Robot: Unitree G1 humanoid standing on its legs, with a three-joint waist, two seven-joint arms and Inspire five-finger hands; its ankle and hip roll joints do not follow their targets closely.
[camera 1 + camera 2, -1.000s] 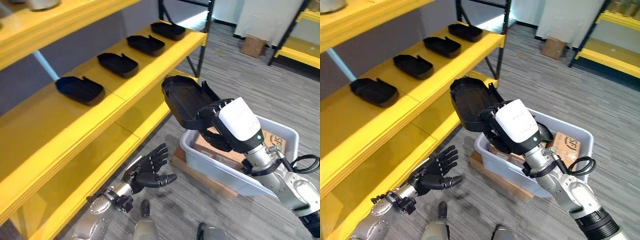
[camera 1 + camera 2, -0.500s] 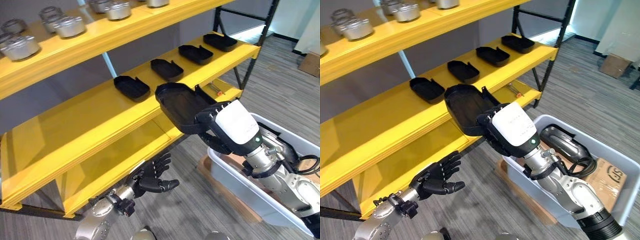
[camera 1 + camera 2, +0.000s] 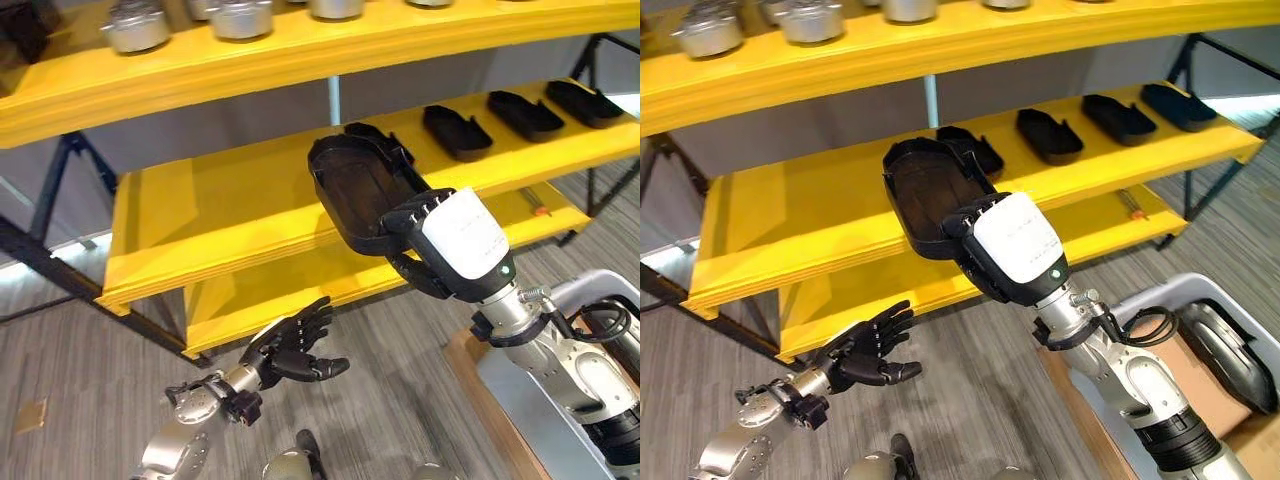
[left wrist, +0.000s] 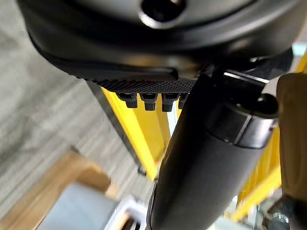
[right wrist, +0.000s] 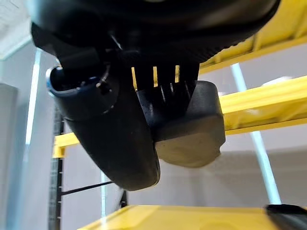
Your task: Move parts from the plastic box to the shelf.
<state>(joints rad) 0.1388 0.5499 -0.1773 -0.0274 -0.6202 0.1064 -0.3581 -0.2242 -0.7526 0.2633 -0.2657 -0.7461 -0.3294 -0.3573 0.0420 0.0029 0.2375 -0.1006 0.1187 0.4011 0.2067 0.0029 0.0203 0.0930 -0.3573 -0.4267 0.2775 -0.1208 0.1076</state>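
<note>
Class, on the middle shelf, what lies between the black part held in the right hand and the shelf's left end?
Bare yellow shelf board lies left of the held black part, as the right eye view shows.

A black part (image 3: 355,190) is seen against the yellow shelf (image 3: 220,215). Silver metal parts (image 3: 135,25) are carried on the upper board. The floor (image 3: 80,340) is striped grey, the plastic box (image 3: 1200,300) pale grey.

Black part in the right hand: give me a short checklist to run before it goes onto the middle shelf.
1. Grasp: right hand curled round the black part: ok.
2. Part above the middle shelf level: ok.
3. Bare shelf surface left of the parts already placed: ok.
4. Left hand low and open, away from the path: ok.
5. Headroom under the upper shelf: ok.
</note>
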